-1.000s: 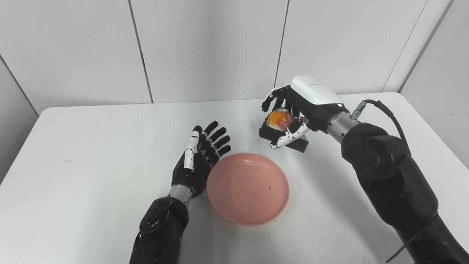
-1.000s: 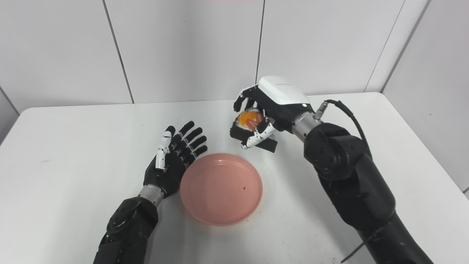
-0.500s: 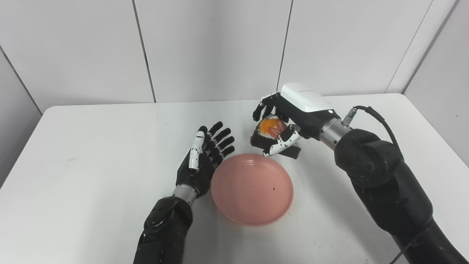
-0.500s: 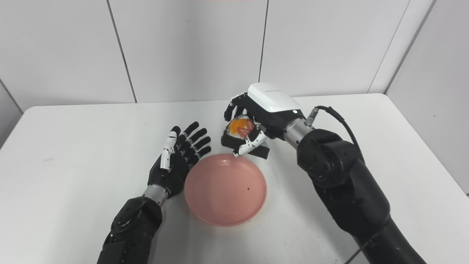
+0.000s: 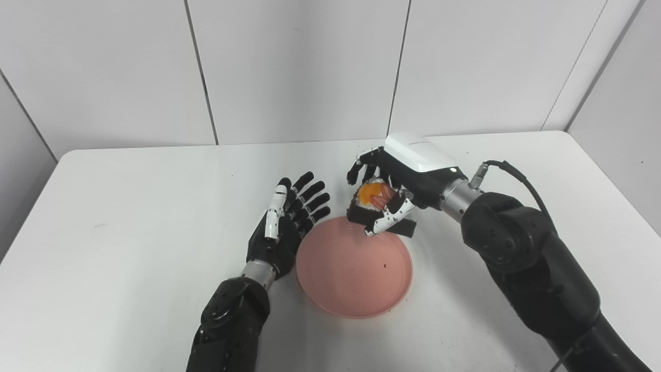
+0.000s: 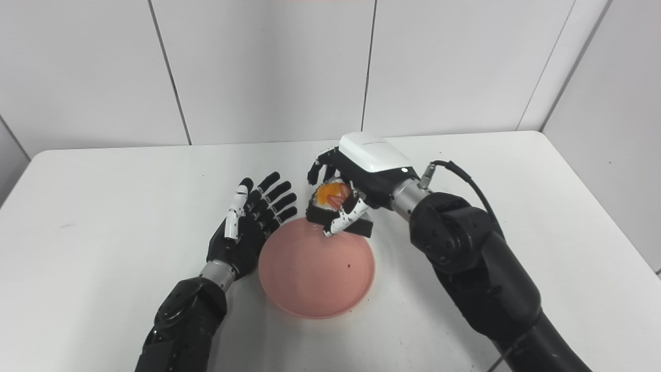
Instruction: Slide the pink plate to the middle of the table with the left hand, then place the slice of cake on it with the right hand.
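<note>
Left hand [image 5: 281, 227] spread, right hand [image 5: 397, 188] clenched

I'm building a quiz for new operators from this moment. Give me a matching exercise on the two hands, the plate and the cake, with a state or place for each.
Things:
1. left hand
2. right hand
3. pink plate
4. slice of cake

States:
A. holds nothing yet
B. open, beside the plate
C. carried above the plate's far rim
D. shut on the cake

Pairs: 1-B, 2-D, 3-A, 4-C
</note>
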{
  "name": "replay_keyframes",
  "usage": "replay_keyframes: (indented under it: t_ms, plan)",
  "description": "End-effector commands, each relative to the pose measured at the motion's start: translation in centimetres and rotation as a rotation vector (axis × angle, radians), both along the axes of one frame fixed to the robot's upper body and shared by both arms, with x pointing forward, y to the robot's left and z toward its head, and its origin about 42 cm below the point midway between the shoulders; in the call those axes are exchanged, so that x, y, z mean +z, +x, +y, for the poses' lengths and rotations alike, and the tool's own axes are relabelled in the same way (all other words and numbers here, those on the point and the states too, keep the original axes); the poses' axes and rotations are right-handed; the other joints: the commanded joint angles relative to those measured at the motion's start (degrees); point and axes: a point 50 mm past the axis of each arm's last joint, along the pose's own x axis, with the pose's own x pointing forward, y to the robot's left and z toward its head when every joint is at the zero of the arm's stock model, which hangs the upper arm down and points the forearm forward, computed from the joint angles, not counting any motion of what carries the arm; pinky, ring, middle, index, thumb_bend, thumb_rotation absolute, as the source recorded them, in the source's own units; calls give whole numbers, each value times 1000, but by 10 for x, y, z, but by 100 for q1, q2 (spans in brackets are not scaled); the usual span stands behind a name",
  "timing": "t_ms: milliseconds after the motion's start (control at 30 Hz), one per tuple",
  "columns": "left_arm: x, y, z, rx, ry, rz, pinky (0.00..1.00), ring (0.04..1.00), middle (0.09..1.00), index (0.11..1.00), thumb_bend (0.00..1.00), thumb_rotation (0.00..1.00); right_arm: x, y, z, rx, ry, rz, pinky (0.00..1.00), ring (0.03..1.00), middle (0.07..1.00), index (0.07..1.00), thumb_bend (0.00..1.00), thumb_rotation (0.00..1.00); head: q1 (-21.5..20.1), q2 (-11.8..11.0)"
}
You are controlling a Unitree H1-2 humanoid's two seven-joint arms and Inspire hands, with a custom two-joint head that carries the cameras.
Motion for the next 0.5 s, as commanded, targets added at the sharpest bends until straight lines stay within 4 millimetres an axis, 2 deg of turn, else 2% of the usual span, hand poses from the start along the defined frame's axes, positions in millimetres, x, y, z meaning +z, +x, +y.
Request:
replay_keyframes:
  t_ms: [0, 67, 100, 200, 367, 467]
  plan:
    - [-26, -10, 6, 5, 56, 145, 854, 864, 877, 872, 434, 1000, 8, 1, 4, 34, -17, -67, 366, 385, 499, 547, 508, 0, 4, -7]
    - [-26, -10, 6, 5, 57, 146, 857, 866, 879, 873, 435, 1000, 6, 1, 5, 38, -20, -64, 364, 378, 494, 555, 507, 0, 4, -7]
    - [-25, -10, 7, 4, 58, 142, 857, 866, 879, 873, 435, 1000, 3, 2, 6, 41, -28, -52, 364, 377, 494, 555, 507, 0, -72, 71]
    - [-23, -10, 8, 0, 58, 132, 860, 866, 879, 873, 422, 1000, -5, 1, 10, 53, -60, -41, 424, 384, 481, 555, 509, 0, -88, 119]
    - [-21, -10, 8, 1, 57, 130, 848, 859, 875, 875, 418, 1000, -10, 0, 14, 82, -50, -37, 334, 359, 470, 568, 504, 0, -113, 166]
    - [-18, -10, 9, 3, 65, 127, 839, 852, 869, 867, 414, 1000, -13, 1, 17, 85, -64, -32, 316, 355, 471, 568, 504, 0, -196, 287]
